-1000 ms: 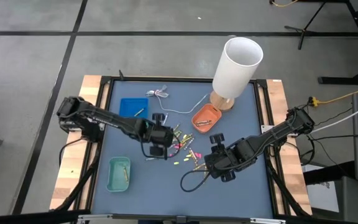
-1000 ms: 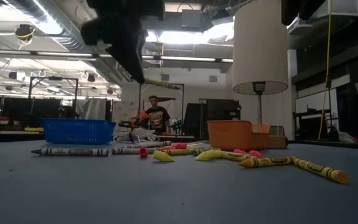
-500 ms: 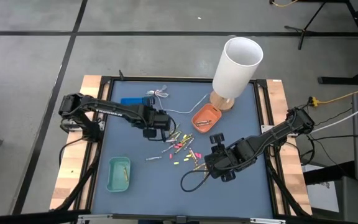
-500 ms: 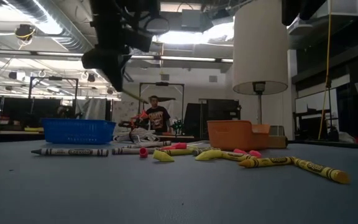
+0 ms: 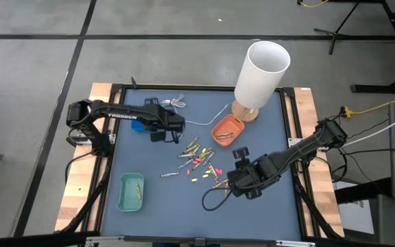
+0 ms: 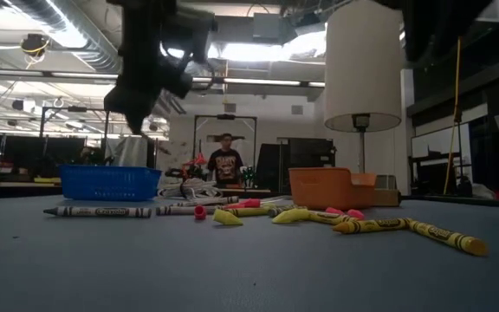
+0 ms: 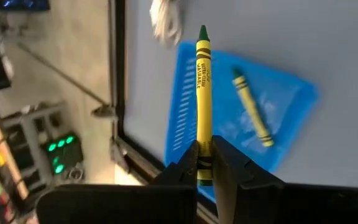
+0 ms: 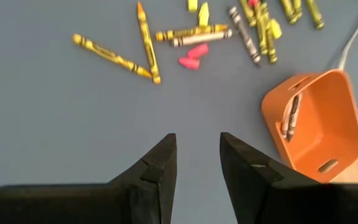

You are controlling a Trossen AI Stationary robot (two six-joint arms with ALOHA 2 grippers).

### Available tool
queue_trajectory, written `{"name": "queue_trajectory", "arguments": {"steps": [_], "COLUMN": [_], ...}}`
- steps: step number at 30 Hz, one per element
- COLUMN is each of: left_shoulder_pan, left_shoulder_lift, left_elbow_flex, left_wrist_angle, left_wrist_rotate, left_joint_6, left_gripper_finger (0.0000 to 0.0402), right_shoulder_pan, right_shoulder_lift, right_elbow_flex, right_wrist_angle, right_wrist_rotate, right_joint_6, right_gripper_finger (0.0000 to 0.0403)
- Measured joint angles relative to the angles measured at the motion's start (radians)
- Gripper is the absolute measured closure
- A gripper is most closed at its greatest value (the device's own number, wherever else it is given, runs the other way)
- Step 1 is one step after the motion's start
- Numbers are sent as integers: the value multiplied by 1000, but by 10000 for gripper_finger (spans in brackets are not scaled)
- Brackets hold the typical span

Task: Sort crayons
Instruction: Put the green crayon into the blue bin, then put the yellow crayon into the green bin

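My left gripper (image 7: pixel 205 146) is shut on a yellow crayon with a green tip (image 7: pixel 202 87), held over the blue tray (image 7: pixel 272 112) at the table's far left. That tray has one yellow-green crayon (image 7: pixel 252 109) lying in it. In the high view the left gripper (image 5: pixel 158 134) covers most of the tray. The loose crayons (image 5: pixel 197 159) lie scattered on the mat at mid-table. My right gripper (image 8: pixel 197 162) hangs open above bare mat just near-right of them, with nothing between its fingers. My left gripper pinches the crayon's blunt end (image 7: pixel 202 163) between its two fingers. The crayon sticks out forward along the fingers, its green tip leading. It is lifted clear, slanting down over the blue tray.
An orange tray (image 5: pixel 226 129) with two crayons in it stands right of the pile, in front of a tall white lamp (image 5: pixel 260 75). A green tray (image 5: pixel 131 191) with one crayon sits near left. A thin white cable (image 5: pixel 184 110) runs along the far side.
My left gripper has swung from the crayon pile toward the table's far left, carrying the yellow crayon, and now hangs over the blue tray. It has turned and tipped on the way and stayed shut.
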Motion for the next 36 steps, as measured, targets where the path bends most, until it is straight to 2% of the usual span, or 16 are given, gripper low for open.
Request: {"name": "queue_trajectory", "arguments": {"steps": [9, 15, 19, 27, 36], "left_shoulder_pan": [84, 104, 106, 106, 71], "left_shoulder_lift": [0, 0, 0, 0, 0], "left_elbow_flex": [-88, -110, -110, -110, -110], "left_wrist_angle": [1, 2, 7, 51, 196], "left_wrist_rotate": [-4, -4, 1, 94, 109], "left_joint_6": [-40, -82, -83, -84, -83], "left_gripper_finger": [393, 376, 361, 322, 300], "right_shoulder_pan": [-1, -1, -1, -1, -1], "right_shoulder_lift": [1, 0, 0, 0, 0], "right_elbow_flex": [-156, -212, -245, -298, -383], "right_wrist_angle": [108, 247, 343, 493, 623], "right_wrist_rotate": [-1, -3, -3, -80, -122], "right_joint_6": [0, -1, -16, -83, -184], "right_gripper_finger": [281, 281, 281, 281, 281]}}
